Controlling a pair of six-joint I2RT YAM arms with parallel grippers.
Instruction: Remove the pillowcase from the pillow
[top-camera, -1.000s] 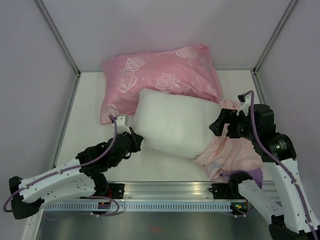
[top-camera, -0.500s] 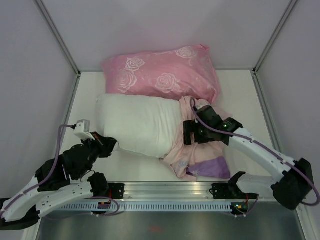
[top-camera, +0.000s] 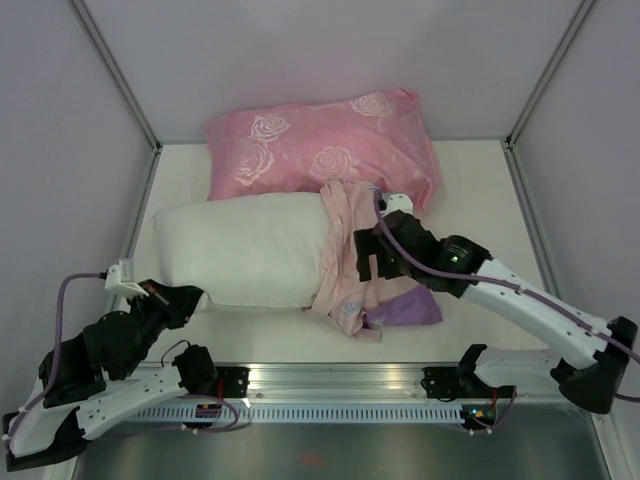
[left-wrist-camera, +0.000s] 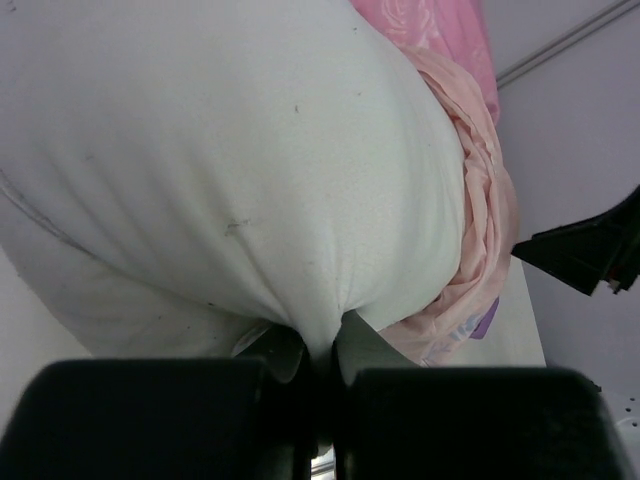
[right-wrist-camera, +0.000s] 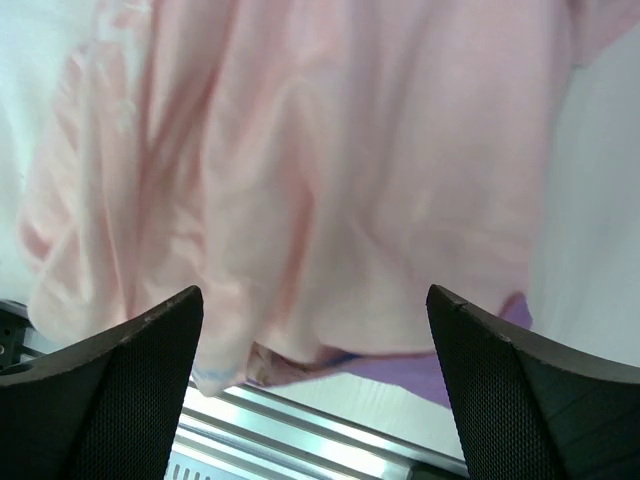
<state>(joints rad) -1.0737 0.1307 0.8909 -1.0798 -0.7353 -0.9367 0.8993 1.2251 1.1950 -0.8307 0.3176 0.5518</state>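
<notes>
Left hand (left-wrist-camera: 318, 338), near-left: pressed together, pinching the pillow's (top-camera: 240, 245) near corner. Right hand (right-wrist-camera: 312, 300): fingers spread, hanging over the pillowcase (top-camera: 347, 275). The pillowcase is bunched inside out around the pillow's right end. The pillow lies across the counter (top-camera: 470, 170). The rose-patterned pillow (top-camera: 320, 150) lies behind, touching.

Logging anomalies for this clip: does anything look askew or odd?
Only the pillowcase, bunched inside out around the right end of the pillow with its pale pink lining showing, which fits mid-removal. Nothing looks damaged.
</notes>
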